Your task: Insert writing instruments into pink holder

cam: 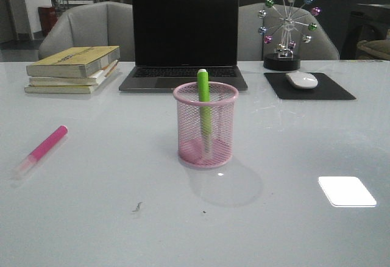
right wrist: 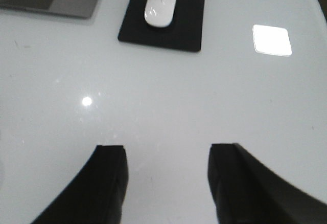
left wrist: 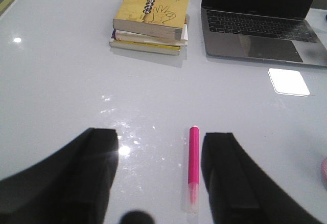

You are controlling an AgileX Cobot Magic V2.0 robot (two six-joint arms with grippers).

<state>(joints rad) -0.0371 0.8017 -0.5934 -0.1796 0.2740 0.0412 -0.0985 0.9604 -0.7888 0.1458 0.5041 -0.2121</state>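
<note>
The pink mesh holder point(cam: 205, 125) stands mid-table with the lime green highlighter point(cam: 203, 95) upright inside it, its top poking above the rim. The bright pink highlighter point(cam: 42, 150) lies flat on the table at the left, pale cap toward the front edge. In the left wrist view that pink highlighter point(left wrist: 193, 168) lies between the spread fingers of my left gripper point(left wrist: 161, 142), close beside one finger, untouched. My right gripper point(right wrist: 166, 152) is open over bare table with nothing between its fingers. Neither gripper shows in the front view.
A stack of yellow books point(cam: 74, 69) sits at the back left. An open laptop point(cam: 184, 41) stands behind the holder. A white mouse point(cam: 301, 80) rests on a black pad point(cam: 309, 86) at the back right, beside a ferris-wheel ornament point(cam: 285, 29).
</note>
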